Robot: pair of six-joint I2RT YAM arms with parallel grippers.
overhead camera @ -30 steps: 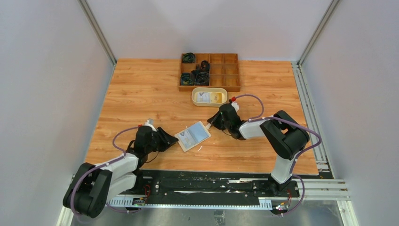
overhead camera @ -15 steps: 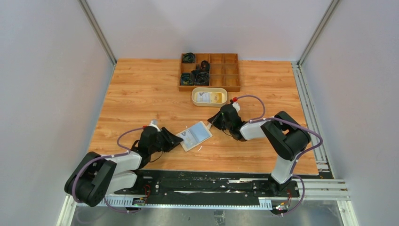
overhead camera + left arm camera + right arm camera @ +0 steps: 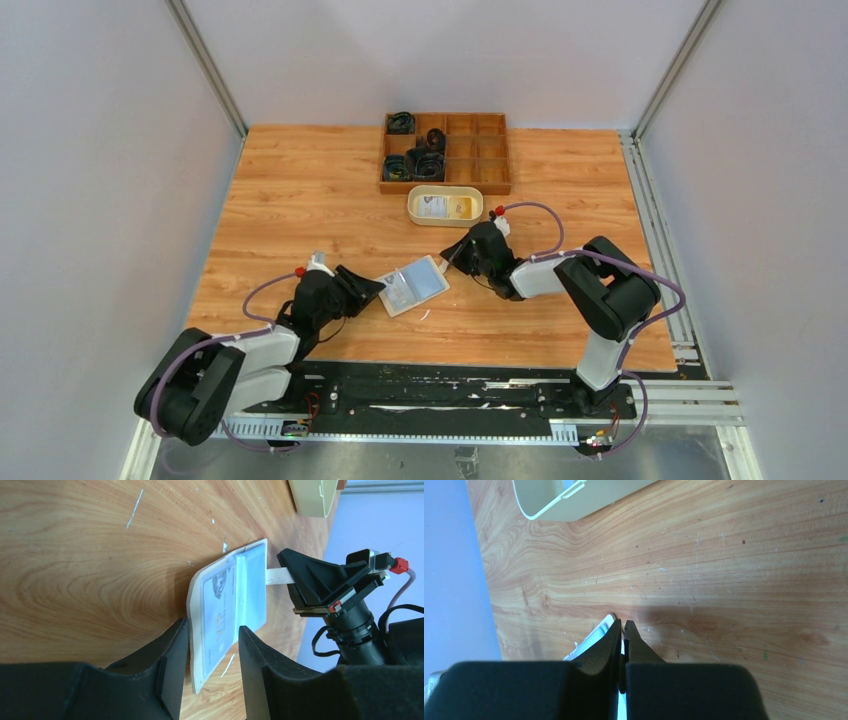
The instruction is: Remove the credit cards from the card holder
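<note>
Beige-tan folding card holder point(image 3: 415, 284) lies open on wood-grain table point(image 3: 300, 200); its pale blue-grey card point(image 3: 218, 612) reads "VIP". Right claw point(image 3: 449, 262), two o'clock, clenches its tab; left claw point(image 3: 213, 630), eight o'clock, straddles it, released.

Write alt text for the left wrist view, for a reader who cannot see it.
An open beige card holder with pale cards in its pockets lies on a wooden table, its near end between the parted fingers of the left end effector. At its far end, the right end effector pinches its small tab; a cream dish sits beyond.
</note>
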